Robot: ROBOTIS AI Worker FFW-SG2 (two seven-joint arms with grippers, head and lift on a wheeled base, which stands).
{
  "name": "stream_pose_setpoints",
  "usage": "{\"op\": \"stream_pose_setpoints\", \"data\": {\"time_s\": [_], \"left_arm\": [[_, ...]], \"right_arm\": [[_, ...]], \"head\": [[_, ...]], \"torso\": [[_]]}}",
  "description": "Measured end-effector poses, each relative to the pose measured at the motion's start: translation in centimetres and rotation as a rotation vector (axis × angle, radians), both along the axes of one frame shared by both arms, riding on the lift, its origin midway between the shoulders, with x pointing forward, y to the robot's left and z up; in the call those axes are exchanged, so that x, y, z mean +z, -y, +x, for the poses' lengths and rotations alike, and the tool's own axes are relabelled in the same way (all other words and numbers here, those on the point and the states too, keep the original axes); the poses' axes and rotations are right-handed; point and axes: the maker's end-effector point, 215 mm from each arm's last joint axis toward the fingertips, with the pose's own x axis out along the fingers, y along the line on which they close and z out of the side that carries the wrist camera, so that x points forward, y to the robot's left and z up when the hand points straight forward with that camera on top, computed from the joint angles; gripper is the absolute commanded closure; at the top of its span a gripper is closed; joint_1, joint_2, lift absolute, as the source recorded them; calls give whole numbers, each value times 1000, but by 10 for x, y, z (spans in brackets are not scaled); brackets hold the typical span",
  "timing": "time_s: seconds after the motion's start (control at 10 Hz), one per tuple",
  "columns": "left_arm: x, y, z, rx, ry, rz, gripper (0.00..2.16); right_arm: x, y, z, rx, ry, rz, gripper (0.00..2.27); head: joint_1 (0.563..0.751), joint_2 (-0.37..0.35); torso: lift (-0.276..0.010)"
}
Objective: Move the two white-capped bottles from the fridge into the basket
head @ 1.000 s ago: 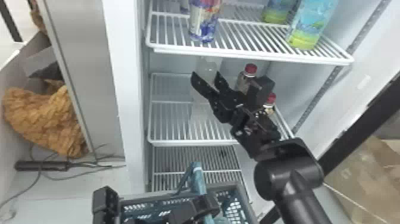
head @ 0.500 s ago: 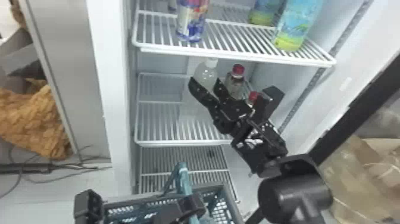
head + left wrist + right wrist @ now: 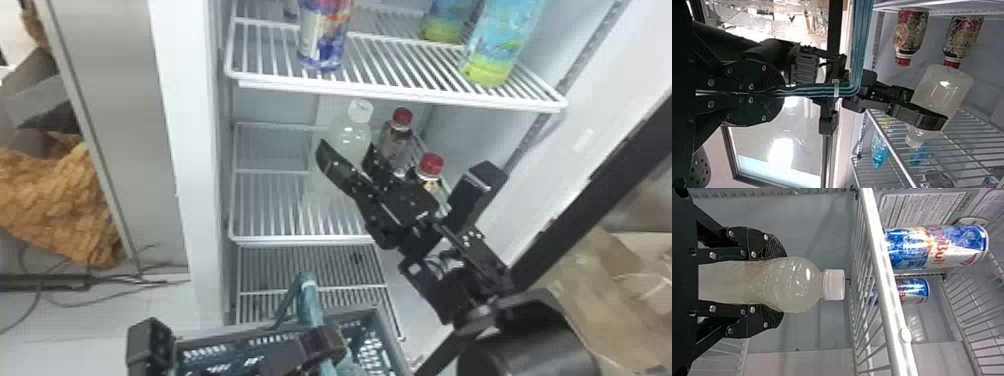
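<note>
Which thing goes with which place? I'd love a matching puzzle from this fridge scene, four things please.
Things
1. White-capped bottle
2. Basket handle
3. Red-capped bottles
4. Blue cans

Places
A. Standing on the upper shelf
B. Between the left gripper's fingers
C. Standing beneath the upper shelf
D. Between the right gripper's fingers

Pairs: 1-D, 2-B, 3-C, 4-A
</note>
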Motion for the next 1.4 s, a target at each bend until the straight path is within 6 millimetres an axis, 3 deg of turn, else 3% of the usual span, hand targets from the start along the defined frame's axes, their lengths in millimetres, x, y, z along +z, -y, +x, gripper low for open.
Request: {"op": "stream_pose_setpoints", "data": {"time_s": [0.5,1.0,1.4], "left_arm": [[0,-1,2,6,1,0,1119],[-2,-4,3,13,1,5,1119],[-3,-6,3,16,-1,6,1119]], "right_arm": [[-5,13,-63,-15,-87,12,834],[20,9,-126,22,-159,-9,834],[-9,28,-159,-3,-316,-93,834]], "head": [[695,-302],[695,-323],[695,-350]], "torso": [[-260],[-260],[-260]]}}
